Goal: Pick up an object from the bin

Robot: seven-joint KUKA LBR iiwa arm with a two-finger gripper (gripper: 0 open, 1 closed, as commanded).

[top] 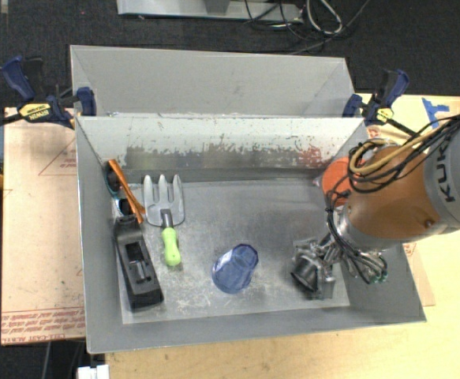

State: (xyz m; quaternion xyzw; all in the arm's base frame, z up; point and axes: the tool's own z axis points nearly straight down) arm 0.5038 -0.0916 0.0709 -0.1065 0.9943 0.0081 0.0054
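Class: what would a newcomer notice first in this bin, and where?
The gripper sits low near the bin's front right corner. Left of it a clear blue cup lies on its side; by the left wall lie a green-handled garden fork and a black block.

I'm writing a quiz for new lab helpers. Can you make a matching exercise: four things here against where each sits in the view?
1 hand fork
2 blue cup
3 black stapler
4 gripper

a low right
b low left, by the wall
c low middle, on its side
d left of middle, tines pointing up the view

Pairs: 1-d, 2-c, 3-b, 4-a
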